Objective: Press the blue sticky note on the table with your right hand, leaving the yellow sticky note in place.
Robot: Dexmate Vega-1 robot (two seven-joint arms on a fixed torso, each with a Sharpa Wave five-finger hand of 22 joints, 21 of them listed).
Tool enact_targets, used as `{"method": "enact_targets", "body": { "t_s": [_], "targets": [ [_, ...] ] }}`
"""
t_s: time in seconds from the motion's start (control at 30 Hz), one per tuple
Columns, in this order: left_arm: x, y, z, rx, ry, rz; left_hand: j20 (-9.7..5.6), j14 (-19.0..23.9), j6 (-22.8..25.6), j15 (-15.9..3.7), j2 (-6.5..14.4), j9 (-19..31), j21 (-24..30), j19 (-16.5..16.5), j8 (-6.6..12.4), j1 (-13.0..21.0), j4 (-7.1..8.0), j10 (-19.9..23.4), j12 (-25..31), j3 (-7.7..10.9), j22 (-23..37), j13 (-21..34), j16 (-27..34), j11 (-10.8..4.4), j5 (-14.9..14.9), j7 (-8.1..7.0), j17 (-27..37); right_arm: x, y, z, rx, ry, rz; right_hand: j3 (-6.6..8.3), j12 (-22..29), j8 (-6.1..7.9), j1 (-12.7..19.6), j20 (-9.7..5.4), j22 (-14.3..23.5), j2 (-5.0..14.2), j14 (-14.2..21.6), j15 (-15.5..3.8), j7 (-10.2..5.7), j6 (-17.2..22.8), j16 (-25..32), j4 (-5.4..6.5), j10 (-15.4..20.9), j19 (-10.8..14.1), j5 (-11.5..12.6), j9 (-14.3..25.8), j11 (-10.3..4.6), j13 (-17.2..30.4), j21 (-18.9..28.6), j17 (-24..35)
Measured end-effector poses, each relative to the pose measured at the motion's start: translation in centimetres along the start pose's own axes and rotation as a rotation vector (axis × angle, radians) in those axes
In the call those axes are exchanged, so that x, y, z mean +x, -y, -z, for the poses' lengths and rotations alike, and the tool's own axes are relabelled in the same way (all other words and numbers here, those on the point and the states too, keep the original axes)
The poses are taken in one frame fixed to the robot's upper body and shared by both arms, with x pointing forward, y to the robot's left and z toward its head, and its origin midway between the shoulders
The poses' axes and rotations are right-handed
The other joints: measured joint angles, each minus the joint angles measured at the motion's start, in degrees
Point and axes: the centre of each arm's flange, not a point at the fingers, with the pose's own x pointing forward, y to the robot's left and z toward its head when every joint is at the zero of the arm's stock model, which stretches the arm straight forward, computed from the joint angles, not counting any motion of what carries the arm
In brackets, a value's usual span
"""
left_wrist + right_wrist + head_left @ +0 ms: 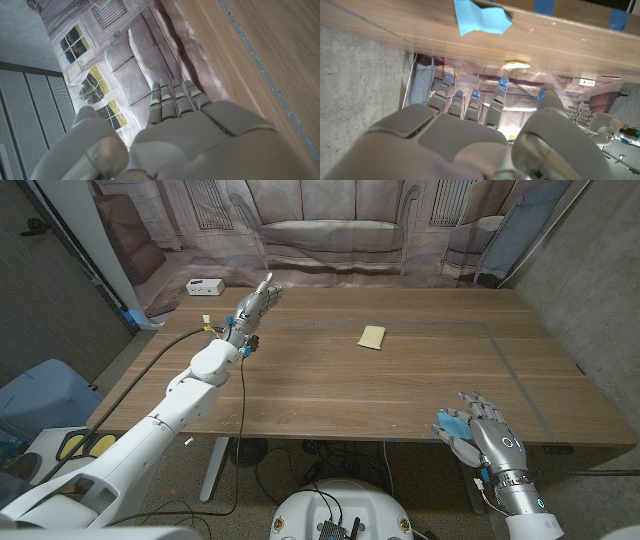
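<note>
The table (400, 395) is being seen in the head view as a wide wooden surface with a printed backdrop (330, 230) of a sofa and windows hanging behind its far edge. A grey tape line (520, 385) is running along the table's right part.

The left arm (170, 405) is being extended from the near left corner to the far left part of the table. The left robot hand (255, 305) is being held raised near the far edge, fingers straight and close together, nothing gripped; in the left wrist view the left robot hand (175, 135) is being shown with its fingers (172, 100) reaching toward the backdrop, beside the table edge.

The right robot hand (478, 430) is being held at the near right edge of the table, fingers spread apart and nothing gripped. In the right wrist view the right robot hand (470, 135) is being shown with spread fingers (497, 102), apart from the note.

A white box (204, 286) is lying at the far left corner of the table, and a black cable (150, 365) is trailing off the left edge.

The yellow note (372, 336) is lying in the far middle of the table, well apart from both hands. The blue note (452, 423) is lying at the near right edge, partly covered by the right robot hand's fingers in the head view; whether it is being touched cannot be told. In the right wrist view the blue note (481, 19) is being seen with its edges curled.
</note>
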Motion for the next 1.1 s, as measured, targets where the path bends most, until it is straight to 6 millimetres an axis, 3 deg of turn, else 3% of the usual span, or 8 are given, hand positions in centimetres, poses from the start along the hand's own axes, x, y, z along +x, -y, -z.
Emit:
{"method": "enact_targets", "body": {
  "t_s": [0.13, 0.23, 0.33, 0.5, 0.63, 0.77, 0.97, 1.1],
  "targets": [
    [0.0, -0.1, -0.1, -0.001, 0.004, -0.002, 0.00, 0.00, 0.00, 0.00, 0.00, 0.00, 0.00, 0.00, 0.00, 0.00, 0.00, 0.21, 0.00, 0.00, 0.00, 0.00, 0.00, 0.21, 0.00, 0.00, -0.12, 0.1, 0.3, -0.2, 0.002, 0.009, 0.022, -0.52, -0.51, -0.25, -0.49, -0.32, -0.11, -0.49, -0.60, -1.83, -0.37, -5.98, -0.56, 0.52, -0.11, 0.29, 0.00, 0.00, -2.95, -0.12, -1.02, 0.05],
    [0.0, -0.2, -0.2, -0.003, 0.012, -0.003, 0.00, 0.00, 0.00, 0.00, 0.00, 0.00, 0.00, 0.00, 0.00, 0.00, 0.00, 0.21, 0.00, 0.00, 0.00, 0.00, 0.00, 0.21, 0.00, 0.00, -0.15, 0.4, 0.5, -0.2, 0.002, 0.004, 0.043, -0.88, -1.13, -0.68, -1.32, -0.35, -0.11, -1.32, -0.99, -2.87, 0.04, -11.10, -0.56, 0.88, -0.23, 0.25, 0.00, 0.00, -3.23, -0.14, -1.97, 0.17],
    [0.0, -0.2, -0.3, -0.003, 0.014, -0.002, 0.00, 0.00, 0.00, 0.00, 0.00, 0.00, 0.00, 0.00, 0.00, 0.00, 0.00, 0.21, 0.00, 0.00, 0.00, 0.00, 0.00, 0.21, -0.21, 0.00, -0.16, 0.5, 0.6, -0.4, 0.001, 0.004, 0.057, -1.12, -1.54, -0.69, -1.68, -2.36, 0.01, -1.67, -0.78, -3.47, 1.40, -14.65, -0.99, 1.12, -0.43, 0.84, 0.00, -0.01, -3.68, -0.14, -2.01, 0.17],
    [0.0, -0.2, -0.3, -0.002, 0.014, 0.002, -0.20, 0.00, 0.00, 0.00, 0.00, 0.00, 0.00, 0.21, 0.00, 0.00, 0.00, 0.21, 0.00, 0.00, 0.00, 0.13, 0.00, 0.21, -0.23, 0.00, -0.15, 0.7, 0.8, -0.6, 0.001, 0.004, 0.078, -1.12, -2.00, 0.23, -1.90, -5.99, 0.06, -1.89, 0.10, -5.19, 2.81, -16.25, -1.00, 1.12, 0.10, 3.84, 0.00, -0.01, -4.14, -0.41, -2.01, 0.10],
    [-0.2, -0.1, -0.3, 0.000, 0.014, 0.006, -0.20, 0.00, -0.01, 0.00, 0.00, 0.00, 0.00, 0.21, 0.00, 0.00, 0.00, 0.23, 0.00, 0.00, 0.00, 0.13, 0.00, 0.18, -0.23, 0.00, -0.15, 1.2, 1.3, -1.0, 0.012, 0.025, 0.098, -1.12, -2.65, 0.65, -1.90, -8.47, 0.06, -1.89, 0.43, -5.51, 4.52, -16.21, -0.99, 1.12, 0.19, 5.95, 0.00, -0.01, -1.49, -0.53, -2.01, 0.00],
    [-0.4, -0.1, -0.4, 0.001, 0.015, 0.007, -0.20, 0.00, 0.13, 0.00, 0.00, 0.00, 0.00, 0.20, 0.00, 0.00, 0.00, 0.52, 0.00, 0.00, 0.00, 0.13, 0.00, -0.11, -0.23, 0.14, -0.15, 1.8, 1.9, -1.4, 0.033, 0.047, 0.117, -1.36, -3.02, 1.09, -1.92, -9.03, -0.10, -1.91, 0.43, -5.51, 6.43, -15.07, -0.99, 1.36, -0.11, 6.51, 0.00, 0.12, 1.03, -0.67, -2.01, 0.00],
    [-0.7, 0.1, -0.4, 0.009, 0.015, 0.008, -0.50, 0.00, 0.20, 0.00, 0.00, 0.00, 0.00, 0.50, 0.00, 0.00, 0.00, 0.52, 0.00, 0.00, 0.00, 0.12, 0.00, -0.10, -0.23, 0.22, -0.15, 2.9, 2.7, -1.9, 0.067, 0.071, 0.138, -1.50, -3.02, 1.50, -2.56, -9.53, -0.10, -1.78, 0.47, -5.47, 6.76, -14.83, -0.99, 1.50, 0.41, 7.04, 0.00, 0.27, 1.54, -0.54, -2.01, 0.01],
    [-0.8, 0.2, -0.5, 0.015, 0.017, 0.009, -0.50, -0.01, 0.20, 0.00, 0.00, 0.00, 0.00, 0.50, 0.00, 0.00, -0.24, 0.52, 0.00, -0.24, 0.00, 0.12, 0.00, -0.10, -0.22, 0.22, -0.15, 3.6, 3.1, -2.1, 0.105, 0.086, 0.143, -1.59, -3.02, 1.30, -2.89, -10.17, -0.10, -1.82, 1.82, -5.39, 7.92, -15.90, -0.99, 1.60, 0.79, 8.92, 0.00, 0.26, 1.92, -0.51, -2.01, 0.01]
  ]
}}
